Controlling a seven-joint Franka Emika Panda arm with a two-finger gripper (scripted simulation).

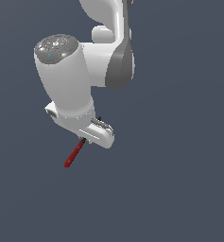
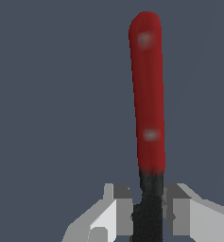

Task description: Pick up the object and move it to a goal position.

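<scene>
Exterior view first: your arm (image 1: 71,80) hangs over the plain grey counter (image 1: 179,189), wrist turned down, and the pincer (image 1: 83,140) sits under the white hand, mostly hidden by it. The rod (image 1: 74,155) pokes out below, slanting down toward the exterior view's left, red end lowest. Its upper end vanishes at the pincer, so from here you cannot see the black part clearly, and you cannot tell whether the red tip touches the counter.

Now the wrist view: the pincer (image 2: 149,212) is clamped on the rod (image 2: 149,94), and you can see both fingers (image 2: 118,212) pressed against the black end, one on each side. The red length runs straight out away from the fingers, with two pale glints on it. Behind it lies only grey counter (image 2: 47,94).
</scene>
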